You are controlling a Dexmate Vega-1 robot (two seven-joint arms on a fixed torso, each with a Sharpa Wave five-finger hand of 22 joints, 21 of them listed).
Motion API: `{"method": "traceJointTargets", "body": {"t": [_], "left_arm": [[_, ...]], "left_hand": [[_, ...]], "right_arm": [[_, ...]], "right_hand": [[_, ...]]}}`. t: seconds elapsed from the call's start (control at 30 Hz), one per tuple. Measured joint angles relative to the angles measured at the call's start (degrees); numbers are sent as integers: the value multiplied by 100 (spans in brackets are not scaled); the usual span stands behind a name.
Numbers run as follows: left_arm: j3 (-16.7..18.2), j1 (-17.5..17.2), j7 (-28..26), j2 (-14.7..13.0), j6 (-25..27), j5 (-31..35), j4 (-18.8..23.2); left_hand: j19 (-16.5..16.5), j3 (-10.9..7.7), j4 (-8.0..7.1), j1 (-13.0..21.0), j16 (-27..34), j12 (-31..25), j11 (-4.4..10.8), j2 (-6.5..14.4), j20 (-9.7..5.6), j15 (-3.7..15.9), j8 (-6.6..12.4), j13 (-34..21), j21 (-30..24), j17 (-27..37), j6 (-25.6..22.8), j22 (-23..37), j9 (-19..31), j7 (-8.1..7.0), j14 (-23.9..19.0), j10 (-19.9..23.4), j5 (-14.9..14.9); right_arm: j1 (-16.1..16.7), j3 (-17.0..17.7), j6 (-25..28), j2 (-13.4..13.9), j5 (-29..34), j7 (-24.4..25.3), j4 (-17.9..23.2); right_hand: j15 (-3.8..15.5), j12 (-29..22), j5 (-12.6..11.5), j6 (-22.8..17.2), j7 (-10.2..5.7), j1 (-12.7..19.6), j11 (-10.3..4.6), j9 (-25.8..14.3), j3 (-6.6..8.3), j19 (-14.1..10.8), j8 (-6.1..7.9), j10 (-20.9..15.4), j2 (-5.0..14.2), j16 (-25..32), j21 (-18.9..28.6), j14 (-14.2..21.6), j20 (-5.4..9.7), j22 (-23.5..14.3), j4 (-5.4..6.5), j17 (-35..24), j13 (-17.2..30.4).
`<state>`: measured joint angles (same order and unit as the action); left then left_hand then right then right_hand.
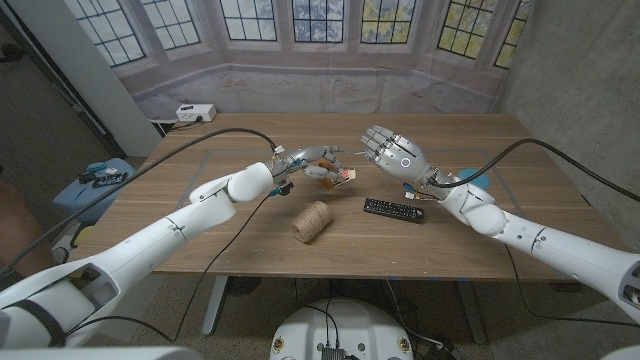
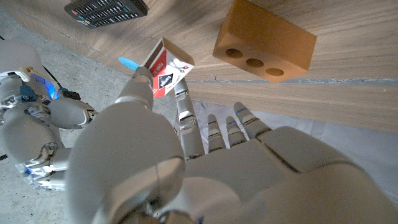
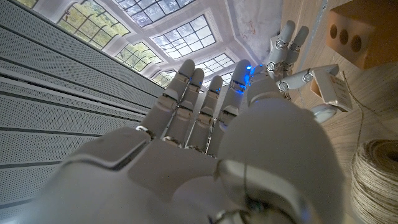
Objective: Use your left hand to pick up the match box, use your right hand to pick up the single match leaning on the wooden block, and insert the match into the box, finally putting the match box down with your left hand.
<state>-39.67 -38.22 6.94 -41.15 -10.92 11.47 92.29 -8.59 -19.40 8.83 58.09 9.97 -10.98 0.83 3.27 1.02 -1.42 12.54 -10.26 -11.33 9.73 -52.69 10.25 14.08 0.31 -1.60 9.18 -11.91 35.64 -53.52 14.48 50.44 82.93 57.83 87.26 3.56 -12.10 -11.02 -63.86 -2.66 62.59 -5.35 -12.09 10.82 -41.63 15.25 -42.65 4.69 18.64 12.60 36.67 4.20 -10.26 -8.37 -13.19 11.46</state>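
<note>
wooden counter (image 1: 250,235) under tall windows carries everything we see. our right robot hand (image 1: 392,152) hovers beyond the remote control (image 1: 393,210), fingers apart, holding a matchstick. our left robot hand (image 1: 305,163) pinches the match box (image 2: 166,69) off the counter, left of that remote. twine ball (image 1: 312,221) lies just left of the remote; wooden block (image 2: 264,42) lies near the match box.
</note>
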Motion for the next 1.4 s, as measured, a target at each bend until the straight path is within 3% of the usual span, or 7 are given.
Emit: {"method": "traceJointTargets", "body": {"t": [0.67, 1.4], "left_arm": [[-7, 79, 150, 50, -277, -10, -205], [-41, 216, 248, 141, -433, -11, -415]], "left_hand": [[31, 22, -22, 5, 0, 0, -1, 47, -31, 9, -2, 0, 0, 0, 1, 0, -11, 1, 8, 1, 0], [31, 22, -22, 6, 1, 0, -1, 45, -31, 8, -2, 0, 0, -1, 1, -1, -9, 1, 8, 1, 0]], "right_arm": [[105, 96, 118, 175, 532, -148, 242], [-217, 35, -265, 273, 937, -252, 195]], "right_hand": [[0, 24, 0, 2, -2, -25, 0, 0, -24, 1, -27, 0, 24, -12, 0, -1, 0, 0, 24, 1, 0], [0, 23, 0, 64, 0, -47, 0, 0, -23, 1, -27, 0, 47, -11, 0, -1, -1, 0, 24, -27, 0]]}}
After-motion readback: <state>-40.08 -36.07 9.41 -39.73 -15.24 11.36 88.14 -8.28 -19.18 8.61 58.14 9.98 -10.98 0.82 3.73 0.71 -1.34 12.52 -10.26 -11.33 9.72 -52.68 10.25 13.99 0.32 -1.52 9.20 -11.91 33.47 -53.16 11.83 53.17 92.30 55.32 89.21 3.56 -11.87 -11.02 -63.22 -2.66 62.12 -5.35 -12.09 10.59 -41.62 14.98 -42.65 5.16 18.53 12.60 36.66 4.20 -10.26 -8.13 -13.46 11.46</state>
